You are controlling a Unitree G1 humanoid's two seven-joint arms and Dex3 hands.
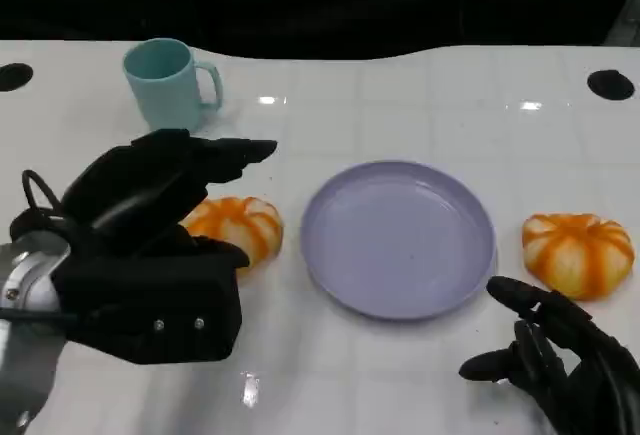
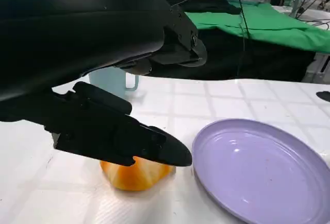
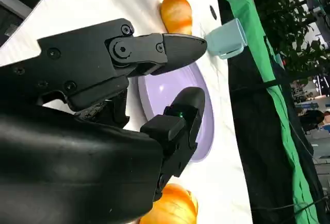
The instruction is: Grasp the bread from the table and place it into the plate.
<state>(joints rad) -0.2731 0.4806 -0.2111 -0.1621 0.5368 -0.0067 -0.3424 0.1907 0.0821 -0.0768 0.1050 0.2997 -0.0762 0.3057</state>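
Two orange-and-white striped breads lie on the white table. One bread sits left of the lilac plate, which holds nothing. My left hand hovers over this bread, fingers spread above it and thumb low beside it, gripping nothing. The other bread lies right of the plate. Near the front edge, my right hand stays just short of that bread, its fingers apart and holding nothing.
A pale teal mug stands at the back left, beyond my left hand. Two black round holes mark the table's far corners. A dark drop lies behind the table's back edge.
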